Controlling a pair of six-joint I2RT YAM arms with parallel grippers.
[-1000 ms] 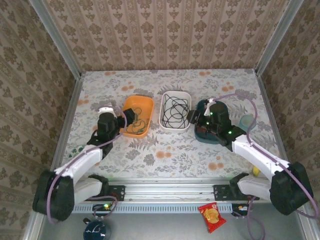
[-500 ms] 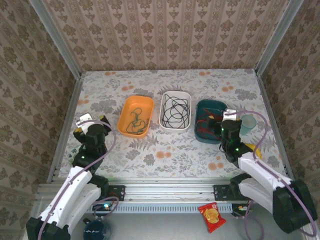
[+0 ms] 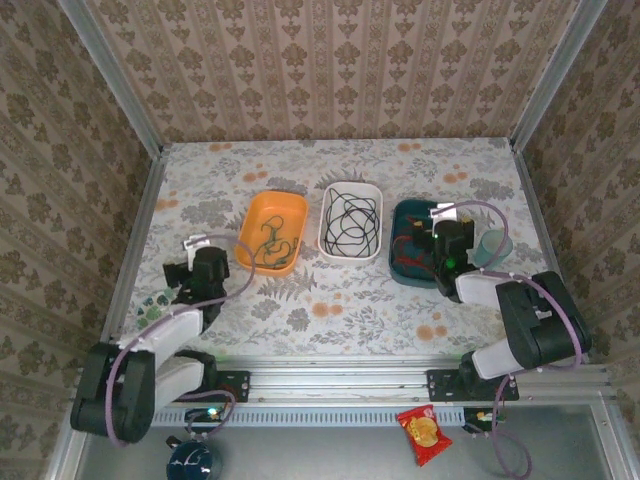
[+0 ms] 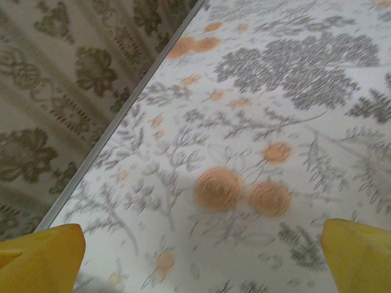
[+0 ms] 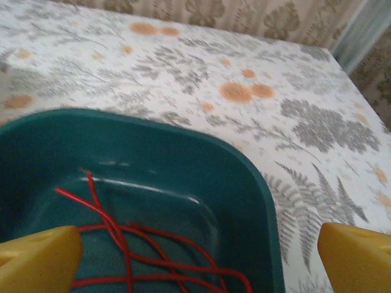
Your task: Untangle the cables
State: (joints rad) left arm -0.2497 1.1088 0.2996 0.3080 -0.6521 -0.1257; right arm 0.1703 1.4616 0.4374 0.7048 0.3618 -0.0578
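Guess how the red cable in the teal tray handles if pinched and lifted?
Likely floppy: the red cable lies in loose crossing loops, so it should drape. Probably light, being so thin. Crossed strands may snag and lift together inside the teal tray.

Teal tray (image 5: 183,159): moulded plastic, smooth, glossy, highlights along its inner floor. Red cable (image 5: 113,227) in it: smooth, slightly shiny sheath. Orange tray (image 3: 285,205) and white tray (image 3: 350,185): smooth plastic, satin. Table surface (image 4: 275,79): printed floral covering, matt. Rail (image 4: 119,119) on the table's left edge: bare metal, dull sheen. Yellow finger pads (image 5: 36,259): matt, smooth, plastic in look
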